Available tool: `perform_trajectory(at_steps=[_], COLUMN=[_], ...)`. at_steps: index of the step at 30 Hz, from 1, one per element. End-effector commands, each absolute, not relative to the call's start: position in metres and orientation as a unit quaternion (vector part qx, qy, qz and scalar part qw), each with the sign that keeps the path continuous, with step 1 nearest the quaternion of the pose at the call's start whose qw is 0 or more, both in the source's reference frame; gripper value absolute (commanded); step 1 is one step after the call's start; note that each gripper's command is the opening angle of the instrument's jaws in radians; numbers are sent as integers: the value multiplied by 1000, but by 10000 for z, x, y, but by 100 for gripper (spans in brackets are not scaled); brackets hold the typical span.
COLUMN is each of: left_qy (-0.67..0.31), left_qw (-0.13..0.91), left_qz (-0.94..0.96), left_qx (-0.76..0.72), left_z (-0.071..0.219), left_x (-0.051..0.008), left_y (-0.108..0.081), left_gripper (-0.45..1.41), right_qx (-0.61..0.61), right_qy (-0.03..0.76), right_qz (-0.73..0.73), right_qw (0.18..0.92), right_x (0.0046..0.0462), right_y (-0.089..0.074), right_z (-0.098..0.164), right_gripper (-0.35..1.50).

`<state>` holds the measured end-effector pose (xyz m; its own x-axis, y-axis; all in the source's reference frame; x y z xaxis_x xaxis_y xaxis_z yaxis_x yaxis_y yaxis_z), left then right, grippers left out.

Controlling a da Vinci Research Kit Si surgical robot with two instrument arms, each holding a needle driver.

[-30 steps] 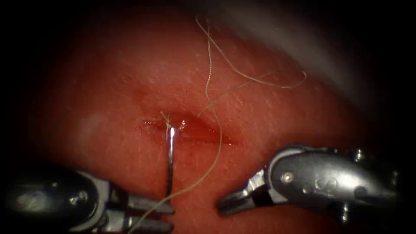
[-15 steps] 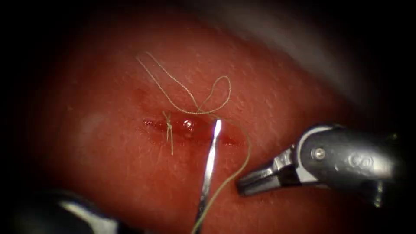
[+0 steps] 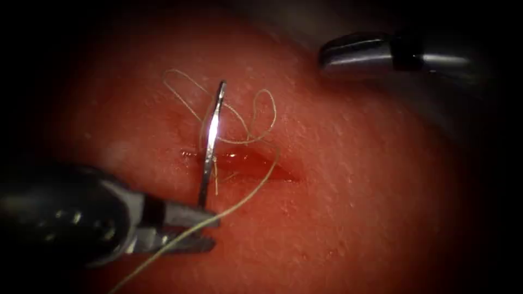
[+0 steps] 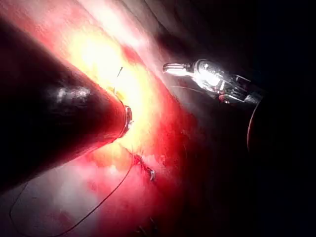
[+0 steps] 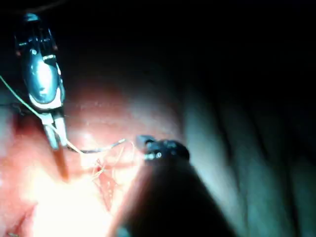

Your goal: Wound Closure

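Red tissue (image 3: 348, 218) lies under everything. Above its cut (image 3: 245, 163), the needle (image 3: 211, 141) is pinched near its thread end by the left tool (image 3: 182, 228). It seems stiff and slippery. The right tool (image 3: 354, 54) looks pressed together, holding nothing.

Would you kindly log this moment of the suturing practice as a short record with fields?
Left tool: left arm's steel needle driver, jaws shut on the needle at its thread end
Right tool: right arm's steel needle driver, up and to the right of the cut, holding nothing
Needle: curved steel needle, raised over the cut, tip free of the tissue
Thread: pale thread, looped loosely above the cut
Tissue: red pork-belly tissue with a wet horizontal cut
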<state>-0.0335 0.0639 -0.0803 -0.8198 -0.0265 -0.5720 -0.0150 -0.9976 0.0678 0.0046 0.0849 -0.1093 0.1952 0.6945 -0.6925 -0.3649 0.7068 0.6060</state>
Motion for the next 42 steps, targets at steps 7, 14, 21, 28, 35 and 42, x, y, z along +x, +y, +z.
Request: perform_trajectory(at_steps=[7,14,21,28,35,42], left_qy=[-69,-83,-103,-115,-122,-124], left_qw=[7,15,21,36,42,39], left_qz=[-955,-951,-944,-937,-934,-933], left_qx=[287,296,314,327,335,336], left_z=[-788,-791,-793,-797,-799,-799], left_x=[-333,-341,-343,-355,-358,-364], left_y=[642,638,636,630,628,625], left_gripper=[-35,-35,-35,-35,-35,-35], right_qx=[262,361,403,419,440,442], right_qy=[479,481,486,507,524,533], right_qz=[471,540,540,550,551,547], right_qw=[693,589,556,514,478,470], right_x=[69,105,114,127,113,112], right_y=[803,782,763,766,768,767], right_z=[-1036,-1016,-1003,-997,-999,-1002], right_gripper=[27,81,94,98,86,79])
